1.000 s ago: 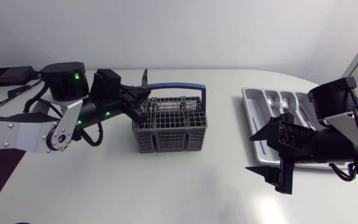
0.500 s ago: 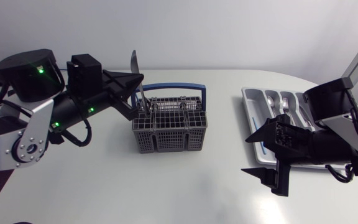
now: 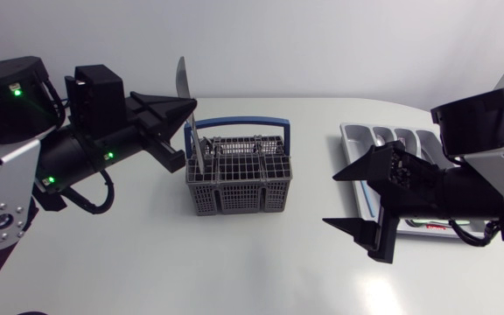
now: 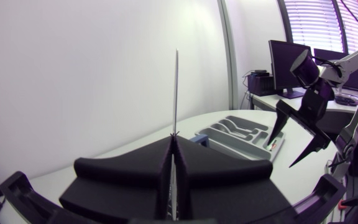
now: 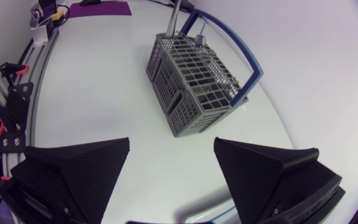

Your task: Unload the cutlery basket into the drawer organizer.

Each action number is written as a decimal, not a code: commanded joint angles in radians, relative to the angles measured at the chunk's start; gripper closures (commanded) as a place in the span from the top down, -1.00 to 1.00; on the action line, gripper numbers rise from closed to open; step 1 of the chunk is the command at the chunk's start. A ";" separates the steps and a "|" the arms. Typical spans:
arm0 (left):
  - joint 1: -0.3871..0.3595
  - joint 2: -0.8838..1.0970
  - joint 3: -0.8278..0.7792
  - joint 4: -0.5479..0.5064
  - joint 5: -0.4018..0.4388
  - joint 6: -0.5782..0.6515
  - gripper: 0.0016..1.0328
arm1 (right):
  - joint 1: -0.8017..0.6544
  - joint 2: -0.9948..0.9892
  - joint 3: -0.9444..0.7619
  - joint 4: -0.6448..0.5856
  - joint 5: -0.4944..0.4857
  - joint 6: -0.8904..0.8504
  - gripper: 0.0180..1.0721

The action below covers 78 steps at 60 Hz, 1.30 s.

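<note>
White bench [image 3: 261, 271] is carrying the basket [image 3: 239, 175] at centre. Left pincer [image 3: 186, 131], upper left, is clamping a knife [image 3: 182, 79] upright over its left corner; the organizer [image 3: 353, 140] is lying at right, beside the gaping right pincer [image 3: 361, 201].

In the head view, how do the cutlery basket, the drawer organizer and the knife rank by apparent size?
1. cutlery basket.
2. drawer organizer, unsure: the right arm hides much of it.
3. knife, thinnest.
</note>
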 commanded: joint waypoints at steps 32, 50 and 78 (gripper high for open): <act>-0.104 -0.003 0.210 -0.250 0.272 -0.156 -0.94 | 0.070 0.274 0.245 -0.130 -0.355 0.091 0.85; -0.179 0.022 0.276 -0.310 0.292 -0.195 -0.94 | 0.092 0.358 0.308 -0.219 -0.504 0.084 0.72; -0.184 0.071 0.343 -0.377 0.368 -0.250 -0.94 | 0.130 0.419 0.377 -0.320 -0.626 0.018 -0.02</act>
